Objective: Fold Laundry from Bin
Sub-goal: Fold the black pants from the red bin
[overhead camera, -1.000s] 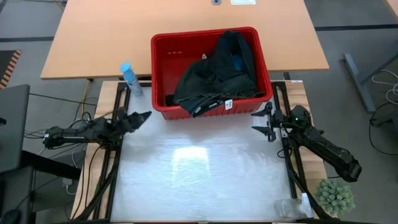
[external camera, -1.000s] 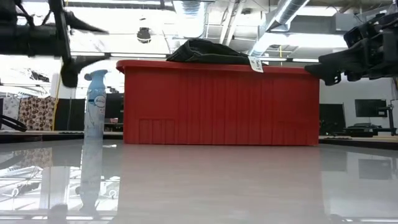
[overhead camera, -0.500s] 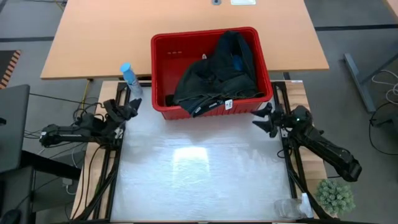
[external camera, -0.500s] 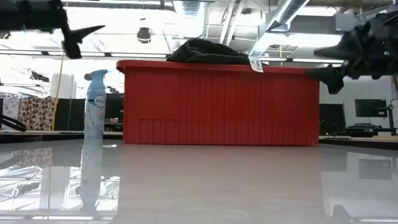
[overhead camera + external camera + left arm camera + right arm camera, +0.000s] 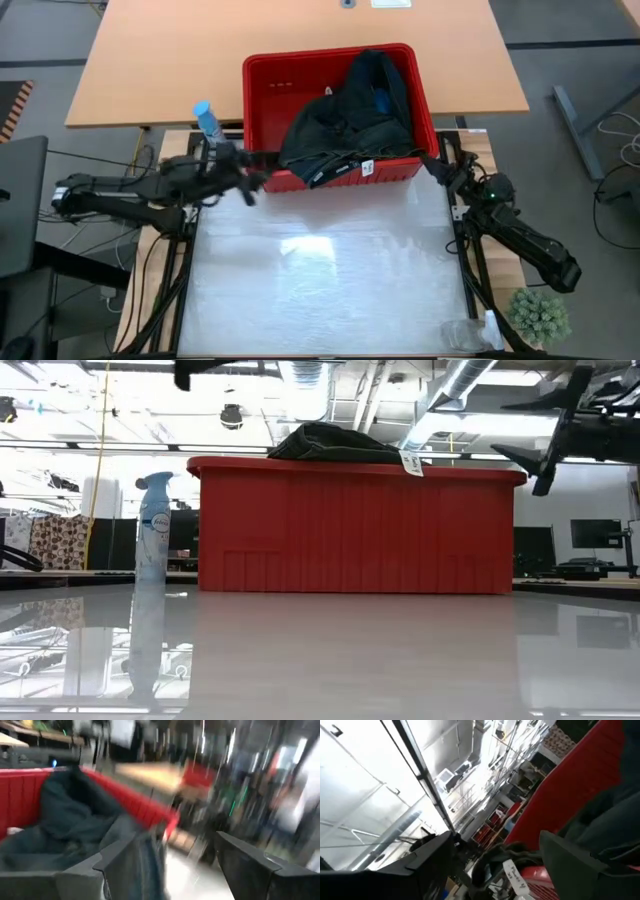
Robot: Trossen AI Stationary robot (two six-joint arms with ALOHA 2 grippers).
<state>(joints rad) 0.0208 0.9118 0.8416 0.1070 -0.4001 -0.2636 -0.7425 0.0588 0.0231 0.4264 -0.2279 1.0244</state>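
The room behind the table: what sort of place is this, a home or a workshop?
Most likely a lab or industrial workshop, not a home. The low view shows exposed ceiling ducts and a monitor behind the red bin, and from above a large bare workbench stands on grey floor.

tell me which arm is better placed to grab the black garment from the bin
Left, probably. The left gripper is open at the bin's near-left corner, right beside the black garment draping over the front rim. The right gripper, also open, sits outside the bin's right corner, slightly farther from the cloth.
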